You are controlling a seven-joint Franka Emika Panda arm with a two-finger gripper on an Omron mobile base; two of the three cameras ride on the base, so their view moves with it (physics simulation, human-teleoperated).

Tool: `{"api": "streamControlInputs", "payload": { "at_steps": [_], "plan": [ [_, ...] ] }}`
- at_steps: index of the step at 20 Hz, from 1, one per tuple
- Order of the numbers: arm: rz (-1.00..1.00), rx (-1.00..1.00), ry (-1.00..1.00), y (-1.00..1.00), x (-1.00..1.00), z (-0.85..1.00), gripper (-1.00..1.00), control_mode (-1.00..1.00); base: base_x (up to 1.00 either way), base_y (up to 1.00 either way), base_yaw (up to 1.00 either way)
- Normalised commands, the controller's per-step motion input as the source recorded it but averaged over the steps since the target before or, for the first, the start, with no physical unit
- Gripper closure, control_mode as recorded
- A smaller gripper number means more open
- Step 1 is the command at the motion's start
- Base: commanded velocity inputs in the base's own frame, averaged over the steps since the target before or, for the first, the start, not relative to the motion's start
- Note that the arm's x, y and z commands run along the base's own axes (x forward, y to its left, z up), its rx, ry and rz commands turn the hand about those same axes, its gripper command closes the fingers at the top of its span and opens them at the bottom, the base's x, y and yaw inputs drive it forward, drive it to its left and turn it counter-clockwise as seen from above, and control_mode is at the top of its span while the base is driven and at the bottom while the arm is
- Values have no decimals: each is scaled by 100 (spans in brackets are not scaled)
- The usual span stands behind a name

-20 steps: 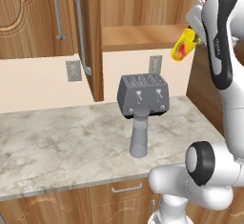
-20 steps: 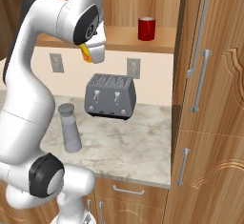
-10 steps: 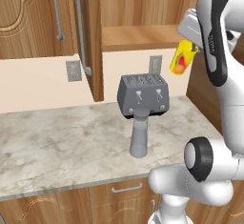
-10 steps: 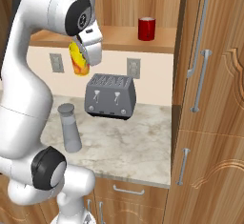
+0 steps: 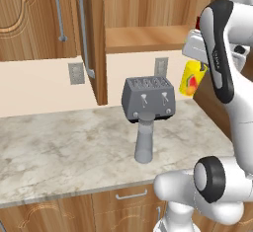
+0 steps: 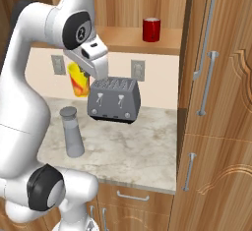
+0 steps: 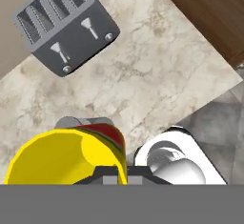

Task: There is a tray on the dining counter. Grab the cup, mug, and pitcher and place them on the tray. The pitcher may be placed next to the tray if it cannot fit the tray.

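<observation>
I am holding the yellow cup (image 5: pixel 190 80) in my gripper (image 7: pixel 123 169), fingers pinched together on its rim; in the hand view the cup's open mouth is sitting right at the bottom, with its red-orange mark showing along the near side; the cup is hanging in the air above the marble worktop (image 5: pixel 59 147), up beside the grey toaster (image 6: pixel 113 99) and not touching it. In the right base view the cup (image 6: pixel 78 79) is showing just left of the toaster, partly behind my hand. The grey pitcher (image 5: pixel 145 138) is standing upright on the worktop in front of the toaster, close to the front edge; in the hand view its top is peeking out just past the cup. The red mug (image 6: pixel 151 29) is sitting upright on the wooden shelf (image 6: pixel 129 41) above the toaster, well apart from the cup. Two wall sockets (image 5: pixel 76 73) are showing on the beige wall behind; tall wooden cabinet doors (image 6: pixel 219 77) are standing to the right of the worktop.
</observation>
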Motion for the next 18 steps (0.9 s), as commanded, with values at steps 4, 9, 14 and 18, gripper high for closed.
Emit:
{"api": "streamControlInputs", "payload": {
  "at_steps": [4, 9, 14, 18],
  "plan": [
    [16, -13, 7, 8, -17, -35, 100, -100, 0, 0, 0],
    [14, -11, 10, 10, -16, -20, 100, -100, 0, 0, 0],
    [13, -8, 10, 2, -14, -6, 100, -100, 0, 0, 0],
    [6, 0, 1, 0, -17, -20, 100, -100, 0, 0, 0]
  ]
}}
